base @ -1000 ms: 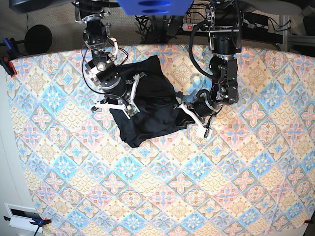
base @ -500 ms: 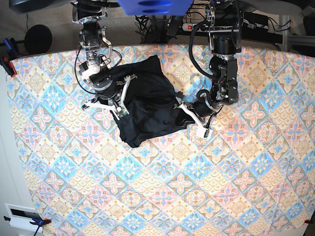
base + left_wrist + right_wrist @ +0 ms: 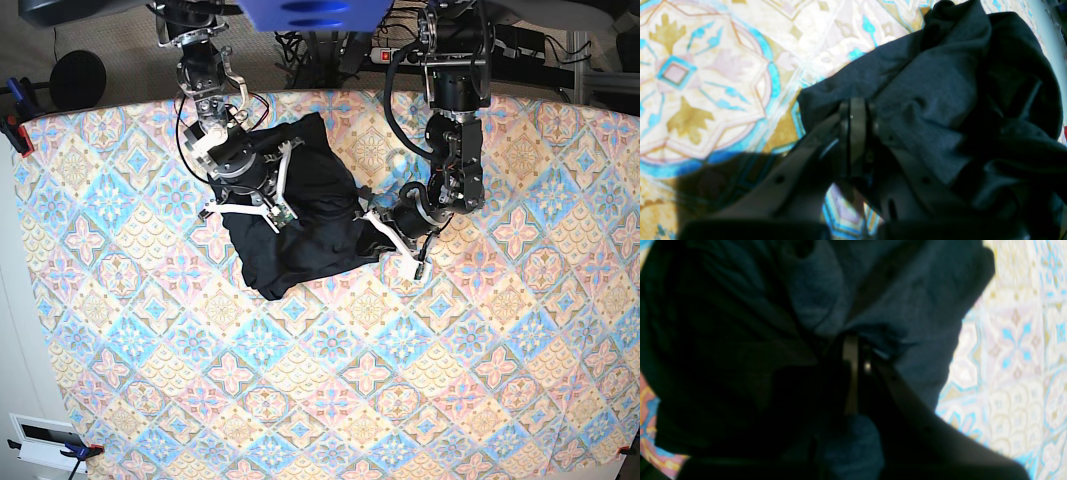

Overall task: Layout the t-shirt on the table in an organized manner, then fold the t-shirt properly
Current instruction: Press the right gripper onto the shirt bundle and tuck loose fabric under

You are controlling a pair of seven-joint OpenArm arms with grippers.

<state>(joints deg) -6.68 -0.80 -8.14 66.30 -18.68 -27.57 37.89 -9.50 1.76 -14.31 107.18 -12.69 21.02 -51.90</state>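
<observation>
T-shirt (image 3: 300, 215): black, limp, light, bunched on tabletop (image 3: 450, 380). Both grippers' fingers (image 3: 853, 116) closed, pinching fabric edges; best held by hems.

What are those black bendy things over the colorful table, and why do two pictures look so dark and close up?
Those bendy things are two robot arms. Each ends in a pincher called a gripper. One picture looks down from above: there you see the table with its pastel tile pattern and a crumpled black t-shirt lying on it. The other two pictures come from small cameras on the robot's wrists, so they sit very near the cloth and look dark. The left gripper is pinched shut on an edge of the shirt; in the top picture it is on the right. The right gripper is pinched shut on a bunched fold; from above it is on the left. The shirt is not spread flat yet.
</observation>
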